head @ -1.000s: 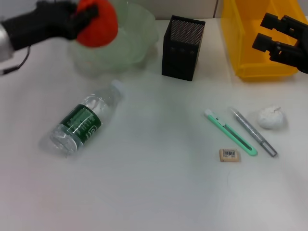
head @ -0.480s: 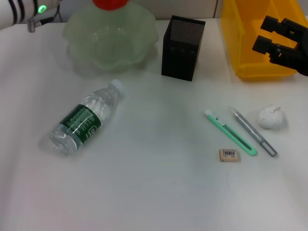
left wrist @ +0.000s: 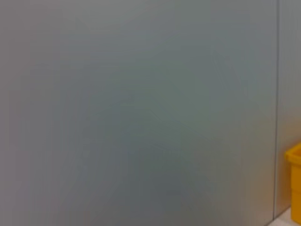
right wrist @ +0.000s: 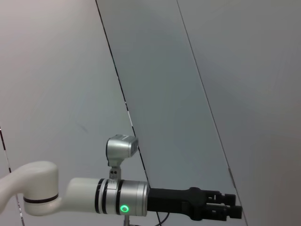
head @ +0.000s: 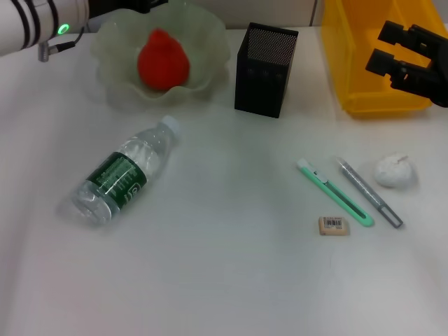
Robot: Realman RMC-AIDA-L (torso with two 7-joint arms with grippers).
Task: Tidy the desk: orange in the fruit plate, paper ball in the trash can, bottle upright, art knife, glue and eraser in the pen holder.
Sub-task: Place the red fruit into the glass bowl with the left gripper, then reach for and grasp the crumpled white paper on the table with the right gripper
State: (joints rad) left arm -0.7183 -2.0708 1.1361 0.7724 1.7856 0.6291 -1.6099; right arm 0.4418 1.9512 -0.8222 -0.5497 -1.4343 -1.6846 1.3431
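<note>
The orange [head: 162,59] lies in the pale green fruit plate [head: 210,42] at the back left. My left arm [head: 42,17] is behind the plate at the table's far left; the right wrist view shows the left gripper [right wrist: 235,205] open and empty. The bottle [head: 119,175] lies on its side. The black mesh pen holder [head: 264,68] stands at the back centre. The green art knife [head: 334,191], grey glue [head: 367,190], eraser [head: 333,225] and paper ball [head: 395,170] lie on the right. My right gripper [head: 385,46] hangs open over the yellow trash can [head: 357,84].
The white table [head: 231,280] spreads toward me. The left wrist view shows only a grey wall and a corner of the yellow bin [left wrist: 295,188].
The orange has left my left gripper and now rests in the fruit plate. The left arm has moved toward the back and right, to the plate. The right arm has not moved.
</note>
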